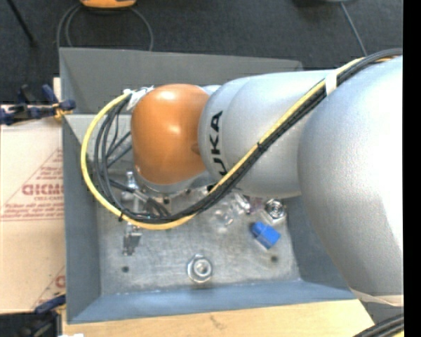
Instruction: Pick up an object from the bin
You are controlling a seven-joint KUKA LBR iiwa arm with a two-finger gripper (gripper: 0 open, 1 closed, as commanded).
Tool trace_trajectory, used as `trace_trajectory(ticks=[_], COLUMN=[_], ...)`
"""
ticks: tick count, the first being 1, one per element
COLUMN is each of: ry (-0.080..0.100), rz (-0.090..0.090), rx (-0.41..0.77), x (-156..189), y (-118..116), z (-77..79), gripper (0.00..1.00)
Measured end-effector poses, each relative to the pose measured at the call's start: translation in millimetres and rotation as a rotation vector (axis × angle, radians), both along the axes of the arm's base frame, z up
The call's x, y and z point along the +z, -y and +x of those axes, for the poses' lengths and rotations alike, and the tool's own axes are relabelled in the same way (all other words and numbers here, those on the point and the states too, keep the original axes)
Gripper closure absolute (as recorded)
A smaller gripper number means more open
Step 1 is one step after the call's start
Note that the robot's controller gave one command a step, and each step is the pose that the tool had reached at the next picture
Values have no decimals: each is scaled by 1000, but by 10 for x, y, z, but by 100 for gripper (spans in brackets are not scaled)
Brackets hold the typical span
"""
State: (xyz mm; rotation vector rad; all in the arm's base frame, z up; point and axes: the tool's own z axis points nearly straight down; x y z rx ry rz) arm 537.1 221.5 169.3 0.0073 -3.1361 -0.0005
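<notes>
The grey metal bin (81, 258) is carrying a few loose things on its floor. A silvery round nut (199, 268) is lying by the near edge, a small blue block (265, 234) is resting toward the right edge, and a clear shiny piece (224, 216) is sitting just beside the block.

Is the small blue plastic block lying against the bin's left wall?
No: the small blue plastic block lies in the right part of the grey metal bin, beside the silver arm, far from the left wall.
</notes>
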Motion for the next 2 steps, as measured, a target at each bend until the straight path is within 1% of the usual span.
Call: trace_trajectory(ticks=[1, 2], ry=[9, 10], rz=[-3, -1], rx=[125, 183], x=[-515, -913], y=[725, 1386], z=[593, 721], gripper=[0, 0])
